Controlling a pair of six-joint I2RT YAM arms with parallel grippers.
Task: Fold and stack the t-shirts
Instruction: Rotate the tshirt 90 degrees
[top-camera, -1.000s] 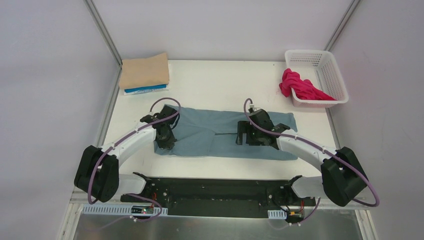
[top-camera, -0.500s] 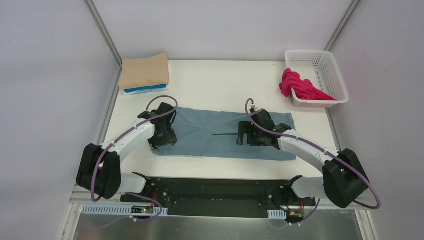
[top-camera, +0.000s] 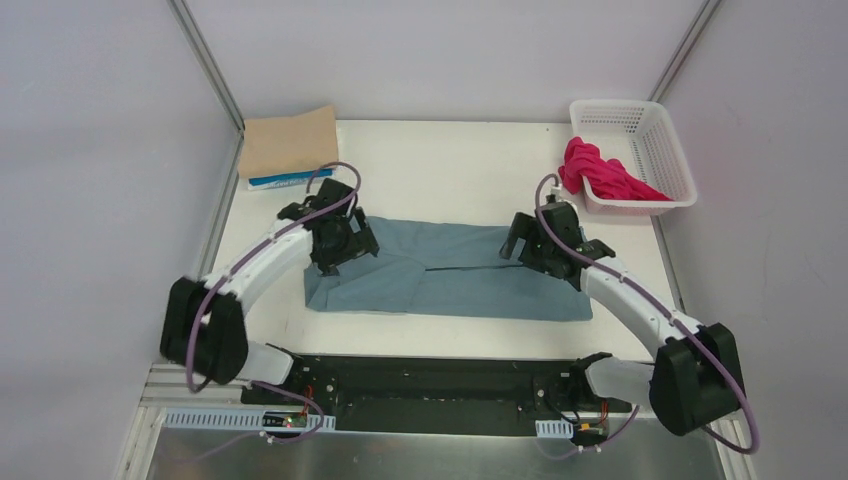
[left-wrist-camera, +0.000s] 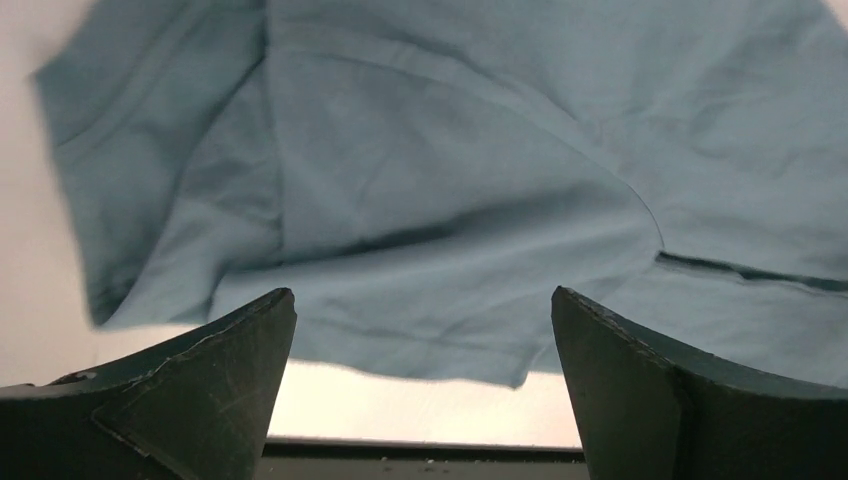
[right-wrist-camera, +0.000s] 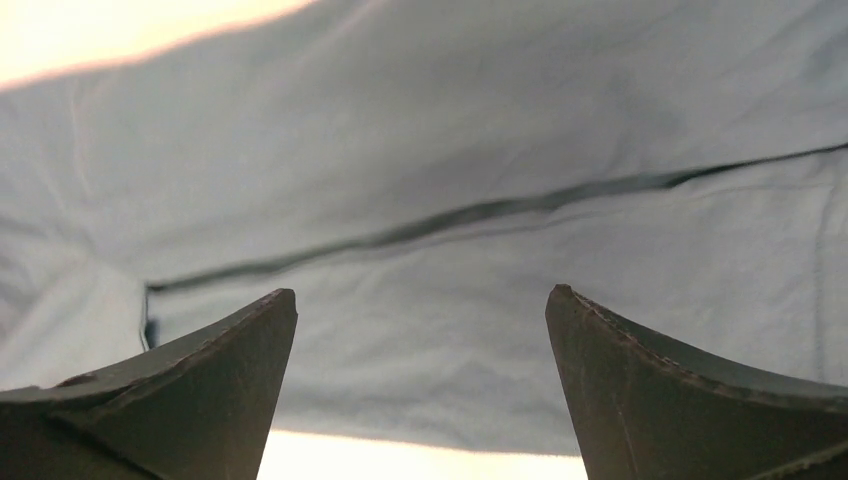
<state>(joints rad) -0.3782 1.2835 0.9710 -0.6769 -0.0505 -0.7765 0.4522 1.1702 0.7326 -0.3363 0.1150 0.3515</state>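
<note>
A dusty teal-blue t-shirt (top-camera: 460, 285) lies flat across the middle of the table, folded into a long band, its left part doubled over. My left gripper (top-camera: 350, 245) hovers above the shirt's left end, open, with nothing between its fingers. In the left wrist view the teal cloth (left-wrist-camera: 450, 180) spreads below the left gripper (left-wrist-camera: 422, 300). My right gripper (top-camera: 525, 245) is open over the right half, and the fold seam shows on the cloth (right-wrist-camera: 450, 130) under that gripper (right-wrist-camera: 420, 292). A folded tan t-shirt (top-camera: 290, 143) rests on a bright blue one (top-camera: 290, 181) at the back left. A magenta-red t-shirt (top-camera: 600, 170) hangs crumpled over the basket's edge.
A white lattice basket (top-camera: 650, 135) stands at the back right corner. Metal frame posts rise at both back corners. A black rail (top-camera: 430, 385) with the arm bases runs along the near edge.
My left gripper has opened and let go of the teal shirt's left end, then lifted toward the far side. The right gripper has moved right and back, still open.
</note>
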